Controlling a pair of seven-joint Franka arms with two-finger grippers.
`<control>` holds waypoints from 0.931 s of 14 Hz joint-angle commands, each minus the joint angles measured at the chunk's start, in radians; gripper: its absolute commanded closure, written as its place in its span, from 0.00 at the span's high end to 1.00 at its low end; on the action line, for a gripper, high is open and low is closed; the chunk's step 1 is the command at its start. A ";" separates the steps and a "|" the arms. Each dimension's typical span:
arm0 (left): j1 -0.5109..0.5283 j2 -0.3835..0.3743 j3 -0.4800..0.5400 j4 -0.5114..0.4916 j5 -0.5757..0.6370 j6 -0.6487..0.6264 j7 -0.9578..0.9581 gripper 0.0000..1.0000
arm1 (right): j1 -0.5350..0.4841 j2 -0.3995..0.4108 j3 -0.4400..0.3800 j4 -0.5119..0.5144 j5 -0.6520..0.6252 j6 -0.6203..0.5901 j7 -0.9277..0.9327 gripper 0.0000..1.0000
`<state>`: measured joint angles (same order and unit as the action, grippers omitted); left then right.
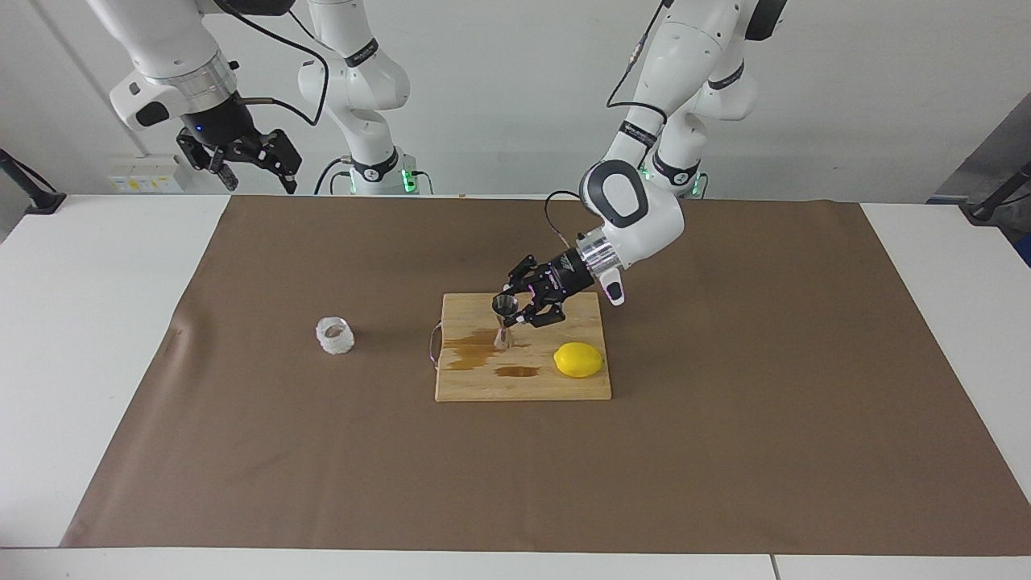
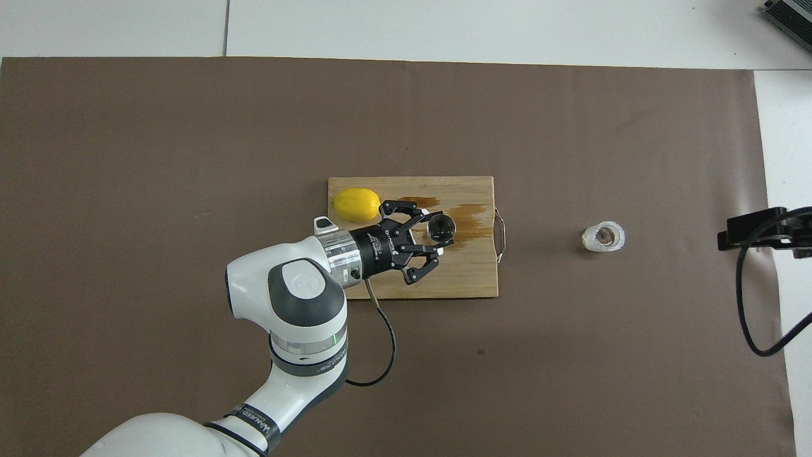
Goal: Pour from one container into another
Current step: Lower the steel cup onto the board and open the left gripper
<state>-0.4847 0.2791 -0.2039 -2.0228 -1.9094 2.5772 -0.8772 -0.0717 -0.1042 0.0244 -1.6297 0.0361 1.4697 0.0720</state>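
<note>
Jigger (image 1: 504, 320) upright in left pincer (image 1: 515, 312), mid-board (image 1: 523, 387)

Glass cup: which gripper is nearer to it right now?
Left. The left gripper is over the cutting board, shut on the jigger, some way from the glass cup. The right gripper waits raised, open, above the table's edge at its own end.

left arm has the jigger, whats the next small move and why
Probably set the jigger down on the cutting board. The left pincer is shut on the jigger, upright over the board's wet stain, while the cup stands apart on the paper toward the right arm's end. The right pincer waits, open.
</note>
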 commanded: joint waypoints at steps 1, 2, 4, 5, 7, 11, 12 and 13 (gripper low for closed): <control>-0.028 0.000 0.015 -0.013 -0.060 0.017 0.026 0.00 | -0.013 -0.019 0.005 -0.018 0.010 -0.002 -0.008 1.00; -0.038 0.002 0.015 -0.013 -0.065 0.033 0.026 0.00 | -0.013 -0.019 0.005 -0.018 0.010 -0.002 -0.008 1.00; -0.058 0.006 0.015 -0.011 -0.073 0.055 0.027 0.00 | -0.013 -0.019 0.005 -0.018 0.010 -0.002 -0.008 1.00; -0.058 0.006 0.015 -0.013 -0.073 0.057 0.029 0.00 | -0.013 -0.019 0.005 -0.018 0.010 -0.002 -0.008 1.00; -0.058 0.011 0.015 -0.011 -0.073 0.057 0.030 0.00 | -0.013 -0.019 0.005 -0.018 0.010 -0.002 -0.008 1.00; -0.057 0.011 0.017 -0.010 -0.069 0.057 0.047 0.53 | -0.013 -0.019 0.005 -0.018 0.010 -0.002 -0.008 1.00; -0.057 0.011 0.017 -0.010 -0.066 0.057 0.050 0.79 | -0.013 -0.019 0.005 -0.018 0.010 -0.002 -0.008 1.00; -0.055 0.011 0.017 -0.010 -0.066 0.057 0.055 0.81 | -0.013 -0.019 0.005 -0.018 0.010 -0.002 -0.008 1.00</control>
<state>-0.5255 0.2967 -0.2000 -2.0283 -1.9513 2.6184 -0.8498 -0.0717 -0.1042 0.0244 -1.6297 0.0361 1.4697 0.0720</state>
